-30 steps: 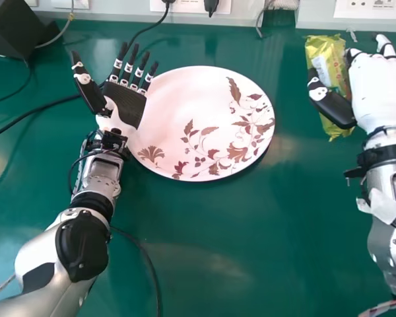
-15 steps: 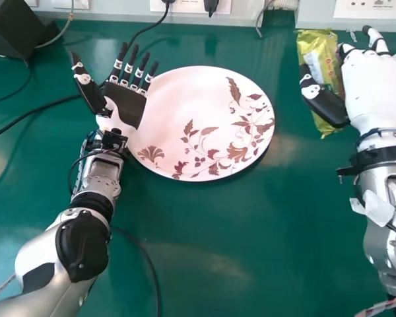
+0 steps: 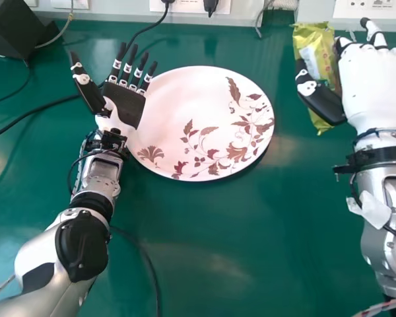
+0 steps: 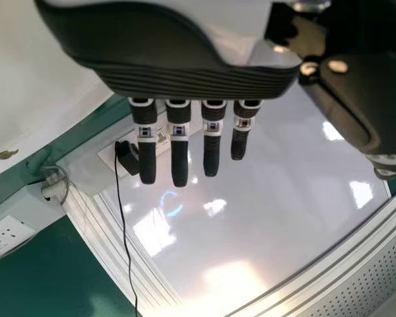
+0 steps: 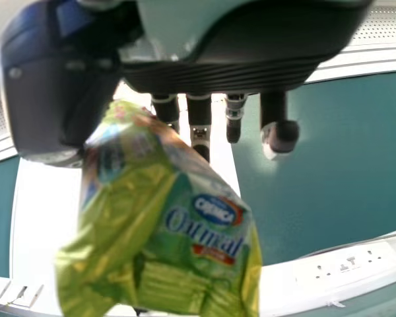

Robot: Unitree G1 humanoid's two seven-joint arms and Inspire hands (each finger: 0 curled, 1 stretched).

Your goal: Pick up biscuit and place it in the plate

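Observation:
My right hand (image 3: 373,86) is at the right of the head view, its thumb lying across the yellow-green biscuit packet (image 3: 317,53). In the right wrist view the packet (image 5: 165,224) is pinched between the thumb and fingers of my right hand (image 5: 237,53). The white plate (image 3: 204,122) with brown leaf patterns lies on the green table, left of the packet and apart from it. My left hand (image 3: 125,104) is palm up with straight fingers at the plate's left edge; the left wrist view shows this hand (image 4: 178,72) holding nothing.
A black box (image 3: 16,26) stands at the back left, with dark cables running across the table (image 3: 204,264) near my left arm. Socket strips (image 3: 373,9) line the back edge.
My right hand has moved left and slightly toward the back, and the biscuit packet has moved along with it. The left hand and the plate have stayed still.

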